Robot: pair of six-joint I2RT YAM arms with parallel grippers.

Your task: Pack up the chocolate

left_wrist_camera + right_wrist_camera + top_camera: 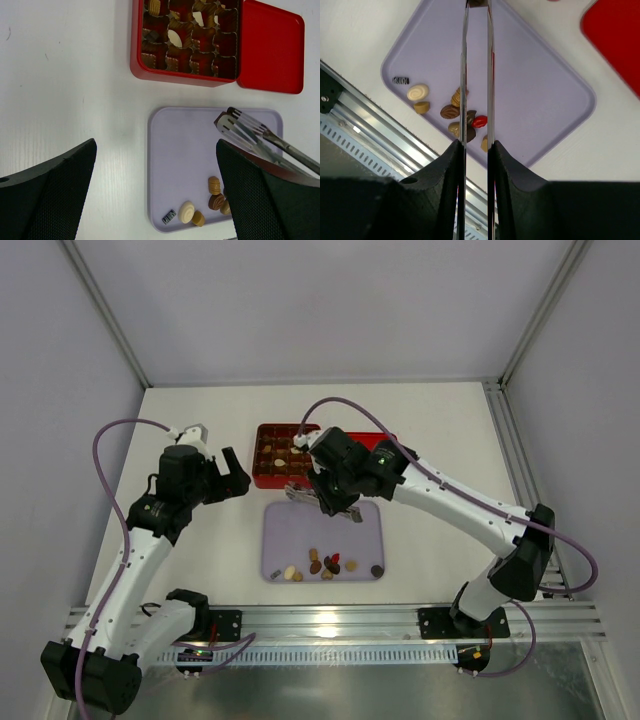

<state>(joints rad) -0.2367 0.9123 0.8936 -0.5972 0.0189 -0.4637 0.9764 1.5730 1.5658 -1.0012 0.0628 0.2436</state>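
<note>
Firmly, the right end effector (pixel 476 147) grips slim metal tongs (pixel 231 120) over a lilac tray (pixel 180 150); left end effector (pixel 236 478) gapes wide.

The white table (pixel 420 430) bears a red box (pixel 175 79), its lid (pixel 272 50) alongside — and a lilac tray (pixel 180 150).

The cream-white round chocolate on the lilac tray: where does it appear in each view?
Top external: the cream-white chocolate lies by the lilac tray near-left corner.
Left wrist: it is at bottom centre, near the tray's lower edge.
Right wrist: it is at upper left, left of the tongs.
Shared landmark: the small striped piece lies beside it in all views.
</note>
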